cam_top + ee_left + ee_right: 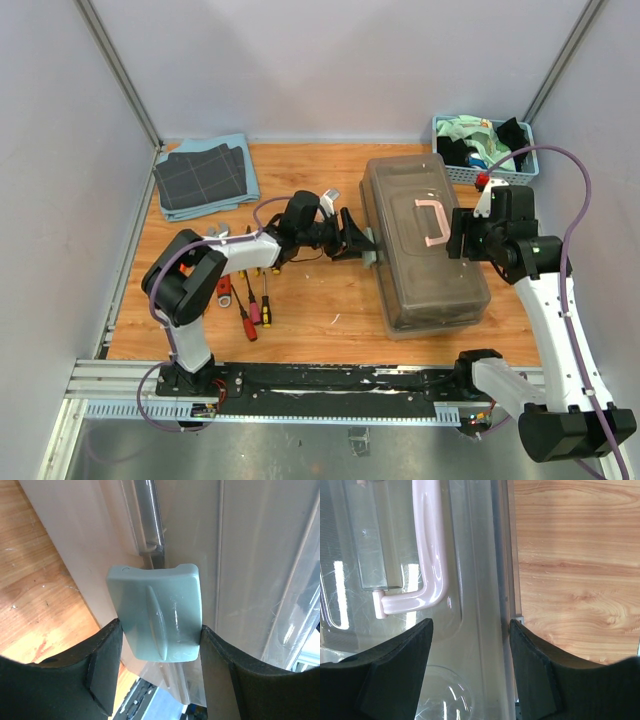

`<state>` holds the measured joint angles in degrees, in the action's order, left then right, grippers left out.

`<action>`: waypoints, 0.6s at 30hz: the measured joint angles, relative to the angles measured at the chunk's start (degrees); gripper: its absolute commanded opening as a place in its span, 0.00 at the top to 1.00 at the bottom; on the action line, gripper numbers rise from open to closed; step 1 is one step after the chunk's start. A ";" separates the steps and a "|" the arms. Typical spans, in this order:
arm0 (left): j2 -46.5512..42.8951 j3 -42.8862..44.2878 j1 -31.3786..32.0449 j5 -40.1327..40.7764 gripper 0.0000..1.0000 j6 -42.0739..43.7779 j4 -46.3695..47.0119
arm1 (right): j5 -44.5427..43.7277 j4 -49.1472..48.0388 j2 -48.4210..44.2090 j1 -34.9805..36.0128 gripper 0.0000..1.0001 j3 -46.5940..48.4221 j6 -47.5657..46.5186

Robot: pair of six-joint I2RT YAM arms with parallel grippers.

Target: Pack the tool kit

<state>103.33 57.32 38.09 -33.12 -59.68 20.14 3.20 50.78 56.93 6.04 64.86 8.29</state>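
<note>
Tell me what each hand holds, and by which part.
Left hand pinches the toolbox's pale green latch by its side edges. Right hand holds nothing, open over the lid's edge.

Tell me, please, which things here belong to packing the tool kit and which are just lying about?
For the job: toolbox, its pink handle, its side latch, loose screwdrivers.
Lying about: blue basket of cloths, folded dark cloths.
</note>
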 measured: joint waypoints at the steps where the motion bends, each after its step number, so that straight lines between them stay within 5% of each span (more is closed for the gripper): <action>1: -0.28 -0.07 -0.02 0.02 1.00 0.00 -0.20 | 0.11 0.00 0.00 0.00 0.37 0.00 0.00; 18: -0.57 -17.64 -4.26 -5.01 1.00 -19.45 33.99 | 7.56 -2.08 0.37 0.07 0.34 -1.42 0.46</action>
<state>102.76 39.68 33.82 -38.13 -79.13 54.13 10.76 48.71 57.30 6.11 63.44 8.75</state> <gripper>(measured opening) 0.594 0.639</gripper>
